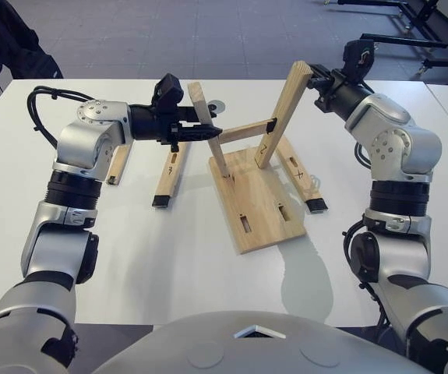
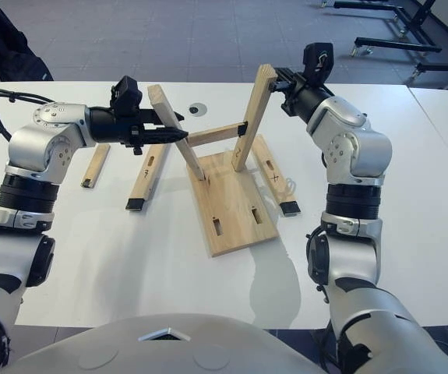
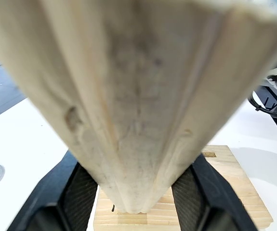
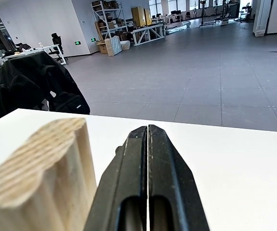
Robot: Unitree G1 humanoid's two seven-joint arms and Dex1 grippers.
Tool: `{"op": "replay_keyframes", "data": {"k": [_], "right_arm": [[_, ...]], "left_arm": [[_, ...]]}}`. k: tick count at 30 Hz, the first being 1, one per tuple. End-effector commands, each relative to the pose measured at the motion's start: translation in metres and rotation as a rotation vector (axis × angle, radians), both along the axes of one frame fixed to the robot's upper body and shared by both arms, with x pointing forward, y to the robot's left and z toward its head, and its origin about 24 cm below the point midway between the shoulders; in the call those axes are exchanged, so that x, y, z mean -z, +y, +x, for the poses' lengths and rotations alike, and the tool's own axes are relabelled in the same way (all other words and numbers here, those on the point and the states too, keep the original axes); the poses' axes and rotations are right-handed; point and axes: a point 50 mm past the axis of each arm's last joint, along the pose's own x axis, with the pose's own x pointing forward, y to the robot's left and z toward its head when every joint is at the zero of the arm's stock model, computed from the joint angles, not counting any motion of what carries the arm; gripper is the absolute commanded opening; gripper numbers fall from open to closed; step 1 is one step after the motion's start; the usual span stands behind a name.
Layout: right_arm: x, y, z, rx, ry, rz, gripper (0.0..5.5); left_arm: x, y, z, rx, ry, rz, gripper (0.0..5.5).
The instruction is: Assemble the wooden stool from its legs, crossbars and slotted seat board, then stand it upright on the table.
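Left eye view: stool half built, legs pointing up

Flat on the table (image 1: 169, 257), pale seat board (image 1: 259, 214), long axis running away from the robot. Standing in it, left leg (image 1: 200, 101) and right leg (image 1: 286, 109), tops splayed apart, joined by a crossbar (image 1: 243, 132). Left gripper (image 1: 212, 131) clamped on the left leg. Right gripper (image 1: 318, 80) pinched closed on nothing, just beside the right leg's top.

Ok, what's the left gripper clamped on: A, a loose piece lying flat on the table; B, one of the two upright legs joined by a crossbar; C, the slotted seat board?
B: the left gripper has a finger on each side of the left upright leg, which the crossbar ties to the other leg, above the slotted seat board.
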Motion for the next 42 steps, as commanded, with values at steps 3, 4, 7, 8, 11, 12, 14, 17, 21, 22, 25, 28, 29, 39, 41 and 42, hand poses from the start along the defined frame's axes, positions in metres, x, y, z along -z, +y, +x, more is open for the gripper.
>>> {"op": "replay_keyframes", "data": {"k": [3,4,7,8,11,12,14,17,21,22,25,28,29,39,41,42], "right_arm": [[-0.001,0.007,-0.006,-0.034,-0.003,0.020,0.02],[-0.001,0.008,-0.007,-0.038,-0.002,0.023,0.02],[0.000,0.011,-0.009,-0.045,0.002,0.030,0.02],[0.001,0.011,-0.009,-0.046,0.003,0.032,0.02],[0.001,0.012,-0.010,-0.047,0.002,0.037,0.02],[0.000,0.013,-0.010,-0.050,0.001,0.039,0.02],[0.000,0.014,-0.011,-0.054,-0.003,0.042,0.02],[-0.001,0.016,-0.012,-0.058,-0.006,0.047,0.02],[-0.002,0.016,-0.012,-0.059,-0.009,0.051,0.02],[-0.002,0.016,-0.012,-0.059,-0.009,0.051,0.02],[-0.003,0.016,-0.012,-0.058,-0.013,0.054,0.02],[-0.005,0.016,-0.012,-0.060,-0.018,0.057,0.02],[-0.005,0.016,-0.012,-0.059,-0.019,0.058,0.02],[-0.008,0.015,-0.011,-0.051,-0.030,0.066,0.02],[-0.008,0.015,-0.012,-0.050,-0.032,0.068,0.02],[-0.009,0.015,-0.012,-0.049,-0.032,0.069,0.02]], "left_arm": [[0.015,0.002,-0.001,-0.012,0.064,0.043,2.04],[0.015,0.002,-0.001,-0.014,0.064,0.044,2.04],[0.017,0.001,0.000,-0.022,0.065,0.059,2.04],[0.017,0.001,0.000,-0.022,0.064,0.062,2.04],[0.018,0.001,0.000,-0.025,0.060,0.085,2.04],[0.017,0.000,-0.001,-0.020,0.057,0.091,2.04],[0.018,-0.001,-0.001,-0.016,0.052,0.104,2.04],[0.020,-0.003,0.000,-0.025,0.048,0.138,2.04],[0.021,-0.005,0.001,-0.041,0.046,0.159,2.04],[0.022,-0.005,0.001,-0.044,0.047,0.160,2.04],[0.021,-0.005,0.004,-0.070,0.052,0.171,2.04],[0.020,-0.006,0.006,-0.093,0.049,0.193,2.04],[0.018,-0.007,0.006,-0.093,0.047,0.194,2.04],[0.012,-0.012,0.009,-0.110,0.045,0.245,2.04],[0.010,-0.013,0.011,-0.120,0.041,0.261,2.04],[0.009,-0.014,0.012,-0.123,0.041,0.264,2.04]]}}
